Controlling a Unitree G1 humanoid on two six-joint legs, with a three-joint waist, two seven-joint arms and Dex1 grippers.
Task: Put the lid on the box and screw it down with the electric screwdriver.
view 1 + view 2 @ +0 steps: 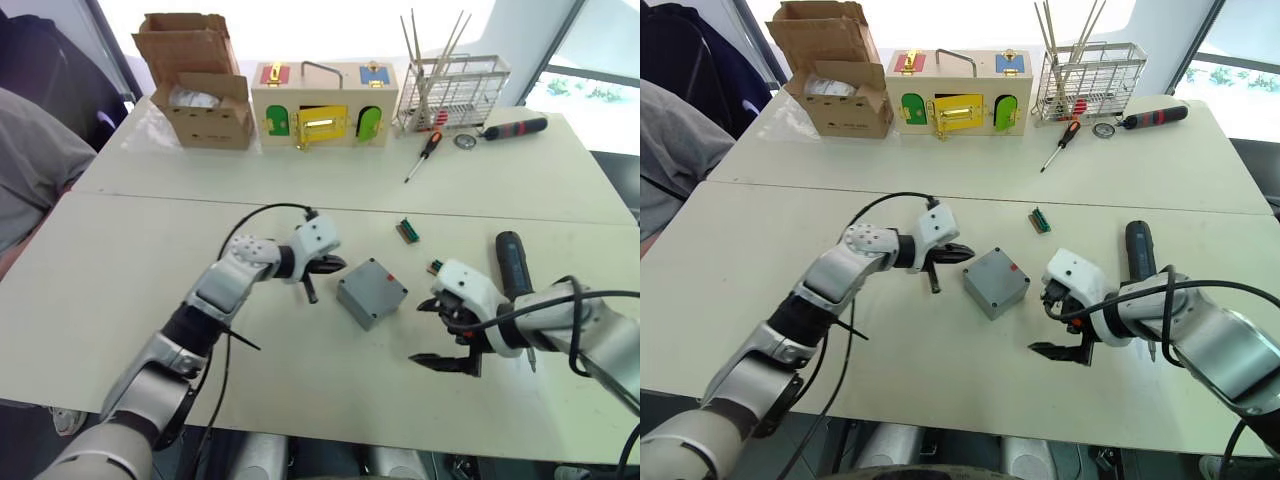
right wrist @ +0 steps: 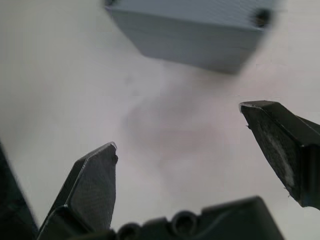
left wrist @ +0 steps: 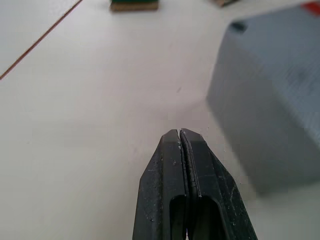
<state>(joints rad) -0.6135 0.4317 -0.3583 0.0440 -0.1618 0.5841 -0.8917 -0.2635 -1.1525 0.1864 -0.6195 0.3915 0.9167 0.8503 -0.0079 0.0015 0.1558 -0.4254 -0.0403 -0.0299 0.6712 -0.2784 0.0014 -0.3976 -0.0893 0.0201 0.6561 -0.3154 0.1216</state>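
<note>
Grey box (image 1: 371, 292): we find it near the middle of the white table (image 1: 120, 290), resting flat, a small red mark at one upper edge. We see a flat grey plate, which we take for the lid, lying flush on top of it with a hole at a corner; we cannot tell whether any screws are in.

Electric screwdriver (image 1: 512, 265): thick, black, lying on the table to the box's right, beside the right forearm.

Left gripper (image 1: 312, 292): we note its two black fingers pressed together with nothing between them, tips pointing mostly sideways, low over the tabletop just to the left of the box, not touching it.

Right gripper (image 1: 447, 335): we note its fingers spread wide and empty, low over the table to the right of the box and apart from it.

Small green component (image 1: 406, 230): on the table beyond the box.

Far edge of table: cardboard box (image 1: 200, 85), wooden box with coloured doors (image 1: 322, 105), wire basket (image 1: 450, 90), orange-handled screwdriver (image 1: 424, 155), red-and-black tool (image 1: 512, 128).
</note>
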